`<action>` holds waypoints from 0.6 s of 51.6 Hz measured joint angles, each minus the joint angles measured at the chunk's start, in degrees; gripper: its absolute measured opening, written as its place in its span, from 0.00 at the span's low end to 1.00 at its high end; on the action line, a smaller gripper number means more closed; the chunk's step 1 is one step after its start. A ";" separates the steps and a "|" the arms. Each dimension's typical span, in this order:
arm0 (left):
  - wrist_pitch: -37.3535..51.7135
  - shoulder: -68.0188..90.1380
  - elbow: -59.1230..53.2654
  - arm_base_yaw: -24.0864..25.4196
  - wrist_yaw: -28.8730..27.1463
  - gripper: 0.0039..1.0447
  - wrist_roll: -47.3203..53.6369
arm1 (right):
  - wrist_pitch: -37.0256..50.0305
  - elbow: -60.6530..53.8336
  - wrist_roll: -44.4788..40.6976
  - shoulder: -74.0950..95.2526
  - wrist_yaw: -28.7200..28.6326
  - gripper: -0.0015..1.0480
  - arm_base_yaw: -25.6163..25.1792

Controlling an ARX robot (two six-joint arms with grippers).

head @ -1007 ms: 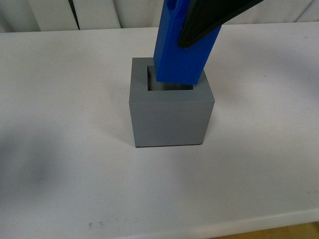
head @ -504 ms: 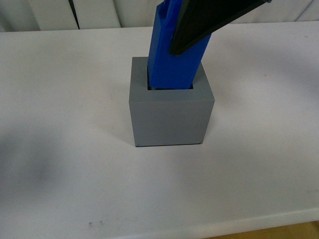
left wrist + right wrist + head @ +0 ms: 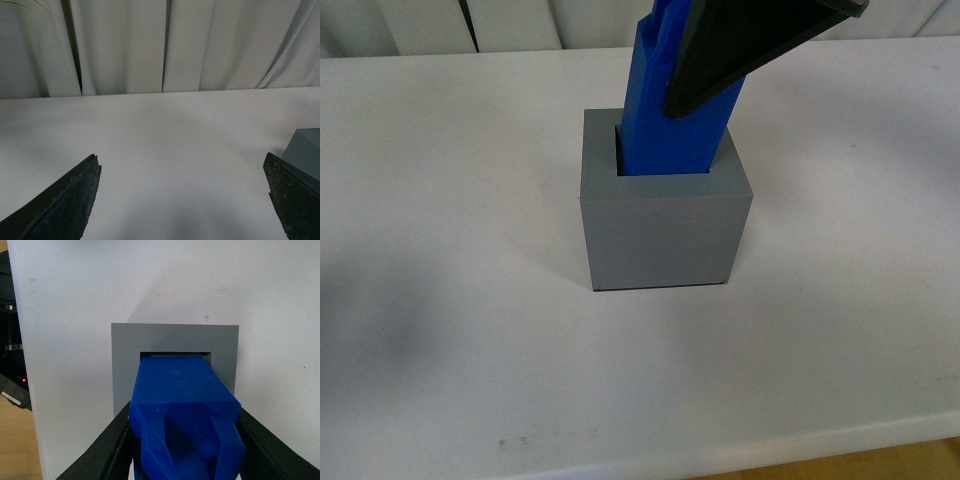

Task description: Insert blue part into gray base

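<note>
Near the middle of the white desk [image 3: 450, 200], the gray base [image 3: 665, 235] has the blue part's [image 3: 670, 130] lower end in its square recess, the right hand [image 3: 184, 440] clamped on the part's sides, while the left hand [image 3: 181, 160] gapes wide, empty.

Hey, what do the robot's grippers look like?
Left gripper: two black, wedge-shaped fingers that taper toward the tips, with a rough matte surface. Right gripper: the same black, tapered build. No cables or markings show on either.
</note>
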 joint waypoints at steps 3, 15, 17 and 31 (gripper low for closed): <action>0.00 0.00 0.00 0.02 0.00 0.94 0.00 | 0.22 -0.13 0.00 0.07 0.04 0.45 0.00; 0.00 0.00 0.00 0.02 0.00 0.94 -0.02 | 0.94 -0.42 1.22 0.09 -1.86 0.83 0.00; 0.00 0.00 0.00 0.00 0.00 0.94 0.00 | 1.05 -0.39 1.55 0.09 -2.34 0.88 -0.02; 0.00 0.00 0.00 0.00 0.00 0.94 0.00 | 6.49 -0.85 6.58 -3.23 -9.57 0.93 -3.39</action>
